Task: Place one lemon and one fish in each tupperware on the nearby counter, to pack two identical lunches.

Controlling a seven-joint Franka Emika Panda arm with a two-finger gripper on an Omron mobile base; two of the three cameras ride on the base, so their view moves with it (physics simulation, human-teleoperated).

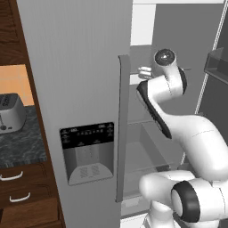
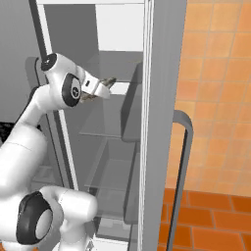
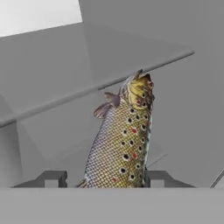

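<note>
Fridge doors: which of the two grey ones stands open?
The right grey door, swung out by the orange tile wall; the left door, with the dark dispenser panel, is shut.

Arm [image 1: 196,138] is showing glossy white rounded shells, fat tubular links. Dark black bands are ringing the joints, one wide black collar at the base joint [image 1: 187,201], a black strip running along the forearm edge [image 1: 151,109]. Round dark glossy cap is sitting on the upper joint [image 1: 165,56]. Right base view is showing a grey-black disc with a thin line marking on the wrist joint [image 2: 72,89]. Gripper [image 2: 104,86] is looking light grey with small dark fingertips [image 3: 52,178], blocky and square-edged in the hand view.
</note>
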